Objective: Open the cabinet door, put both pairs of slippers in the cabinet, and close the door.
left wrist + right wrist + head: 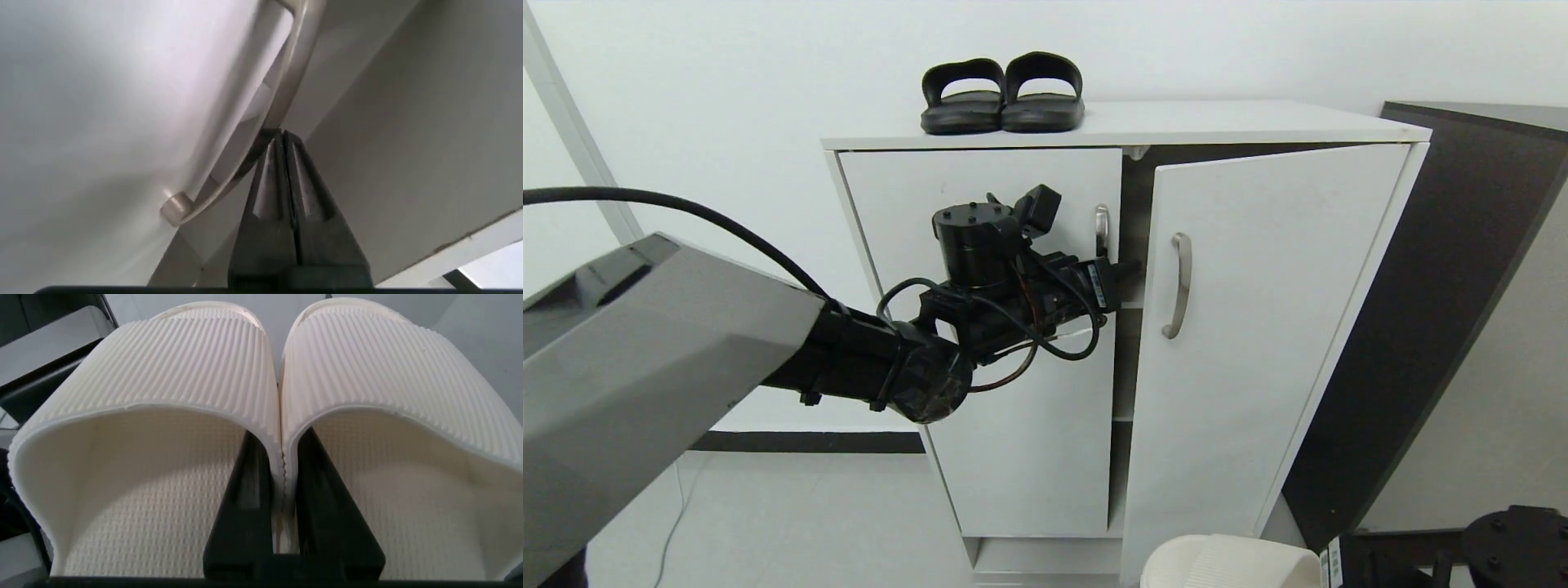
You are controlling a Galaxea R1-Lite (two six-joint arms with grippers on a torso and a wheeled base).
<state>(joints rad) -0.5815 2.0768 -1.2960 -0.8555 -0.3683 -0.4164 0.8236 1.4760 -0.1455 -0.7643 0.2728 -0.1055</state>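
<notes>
A white cabinet (1258,122) has its right door (1258,343) swung partly out, with a dark gap beside the left door (1013,457). A black pair of slippers (1002,94) sits on the cabinet top. My left gripper (1127,271) is shut, with its tip at the left door's metal handle (1102,229). In the left wrist view the joined fingers (283,188) touch the handle bar (270,106). Low at the right, my right gripper (282,465) is shut on a cream pair of slippers (188,384), pinching the two inner strap walls together. The cream pair (1229,563) hangs before the cabinet's foot.
The right door carries its own handle (1178,286). A dark grey panel (1462,286) stands against the cabinet's right side. A white wall is behind, with a black baseboard (809,442) and pale floor (809,523) to the left.
</notes>
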